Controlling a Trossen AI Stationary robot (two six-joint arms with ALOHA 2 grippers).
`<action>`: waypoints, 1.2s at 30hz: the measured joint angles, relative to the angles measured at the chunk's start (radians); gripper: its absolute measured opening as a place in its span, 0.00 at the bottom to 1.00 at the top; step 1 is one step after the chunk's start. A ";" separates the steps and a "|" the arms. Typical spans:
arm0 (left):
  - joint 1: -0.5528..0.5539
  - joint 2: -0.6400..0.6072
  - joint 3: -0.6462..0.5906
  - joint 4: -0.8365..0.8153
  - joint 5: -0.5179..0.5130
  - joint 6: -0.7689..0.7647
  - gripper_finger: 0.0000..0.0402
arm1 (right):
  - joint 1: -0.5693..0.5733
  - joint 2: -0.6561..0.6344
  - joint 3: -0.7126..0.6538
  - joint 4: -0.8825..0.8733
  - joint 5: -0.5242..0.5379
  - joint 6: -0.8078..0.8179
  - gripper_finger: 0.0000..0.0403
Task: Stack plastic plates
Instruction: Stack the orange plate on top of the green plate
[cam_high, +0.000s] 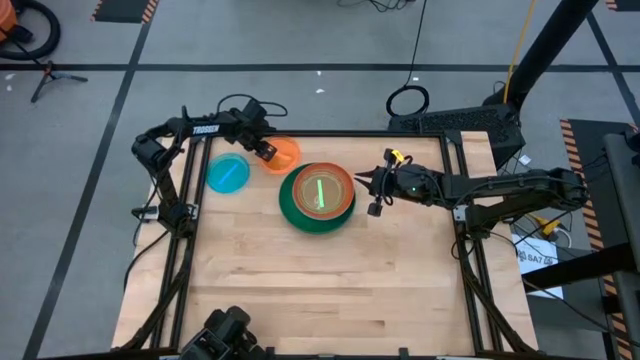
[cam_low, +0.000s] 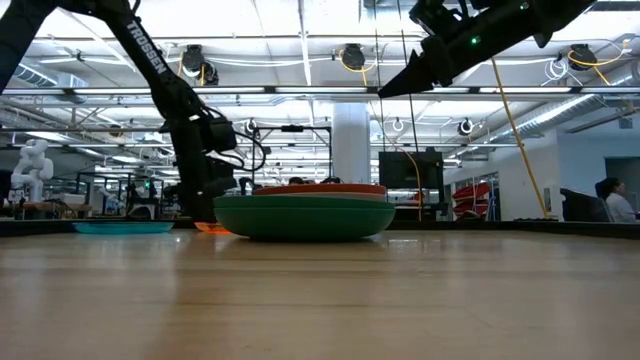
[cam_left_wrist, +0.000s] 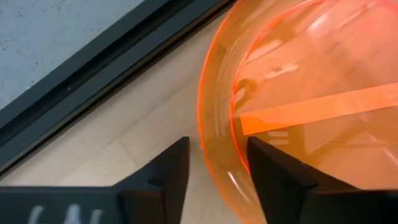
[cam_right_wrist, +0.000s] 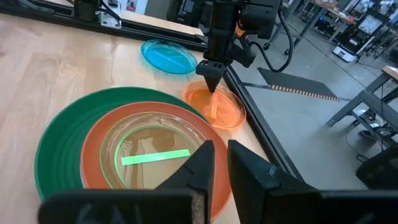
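A stack sits mid-table: a large dark green plate at the bottom, an orange-red plate on it, and a translucent lime green plate on top. The small orange plate and the small blue plate lie flat on the table, left of the stack near the far edge. My left gripper stands over the orange plate's left rim, closing on it. My right gripper is shut and empty, raised high just right of the stack. My left gripper is about to grip the small orange plate by its rim, on the side toward the blue plate. One finger is inside the plate and one outside. The fingers come from above, pointing down. The plate's underside rests on the table.
The table's black frame rail runs close behind the orange plate at the far edge. The wood toward the near edge is bare. Cables and a stand lie on the floor beyond the table.
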 joint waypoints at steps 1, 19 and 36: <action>0.000 0.000 0.000 0.000 0.000 0.000 0.38 | 0.000 0.000 0.000 -0.001 0.000 0.001 0.10; 0.000 -0.034 -0.001 0.000 -0.004 -0.014 0.07 | 0.000 0.000 0.000 -0.025 0.000 0.022 0.10; -0.012 -0.378 -0.002 -0.043 -0.006 -0.049 0.06 | 0.000 0.000 0.000 -0.039 0.000 0.033 0.09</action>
